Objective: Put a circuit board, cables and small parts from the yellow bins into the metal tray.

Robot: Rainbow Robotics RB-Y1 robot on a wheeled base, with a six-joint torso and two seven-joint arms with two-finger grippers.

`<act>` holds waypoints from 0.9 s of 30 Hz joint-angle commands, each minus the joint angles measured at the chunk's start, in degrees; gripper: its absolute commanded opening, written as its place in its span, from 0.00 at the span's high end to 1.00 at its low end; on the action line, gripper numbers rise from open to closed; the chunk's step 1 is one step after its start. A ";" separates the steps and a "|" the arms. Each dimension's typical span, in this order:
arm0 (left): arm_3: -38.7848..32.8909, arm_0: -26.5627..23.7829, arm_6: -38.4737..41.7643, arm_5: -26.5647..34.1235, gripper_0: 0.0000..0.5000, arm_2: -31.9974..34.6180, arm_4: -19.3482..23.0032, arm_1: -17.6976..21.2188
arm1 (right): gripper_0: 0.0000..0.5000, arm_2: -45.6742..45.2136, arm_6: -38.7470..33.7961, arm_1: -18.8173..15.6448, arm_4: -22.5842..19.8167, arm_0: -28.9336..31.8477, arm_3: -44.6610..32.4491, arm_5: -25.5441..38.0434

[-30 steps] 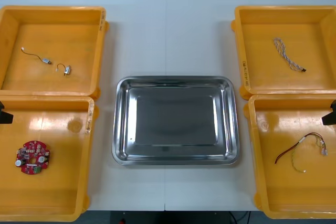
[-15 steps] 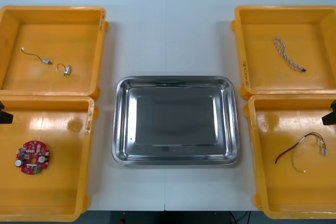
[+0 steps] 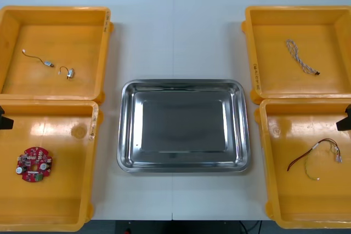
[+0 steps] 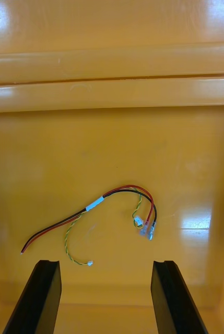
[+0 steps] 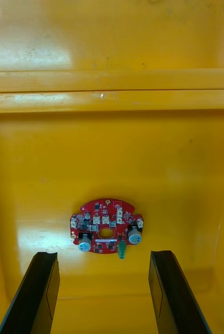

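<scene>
Edges seem safest for gripping the stiff, fragile circuit board [image 5: 106, 233] left of the metal tray [image 3: 123, 130], under open left jaws; right jaws, open, overhang cable [image 4: 95, 204].

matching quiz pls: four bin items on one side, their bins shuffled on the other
1 circuit board
2 small metal parts
3 twisted blue and white cable
4 red and yellow cable

A far right bin
B near left bin
C near right bin
D far left bin

Pairs: 1-B, 2-D, 3-A, 4-C

Left gripper, jaws open, above B; right gripper, jaws open, above C.
</scene>
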 commanded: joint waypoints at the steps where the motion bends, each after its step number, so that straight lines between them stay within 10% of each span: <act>1: -2.84 1.50 4.12 0.38 0.00 -0.97 -1.34 2.34 | 0.00 -1.78 -2.62 0.21 0.23 0.42 -1.46 0.32; 27: -8.20 10.55 2.97 -2.93 0.00 -4.14 -6.62 -6.18 | 0.00 -1.34 -12.64 3.73 0.94 1.12 -1.64 0.14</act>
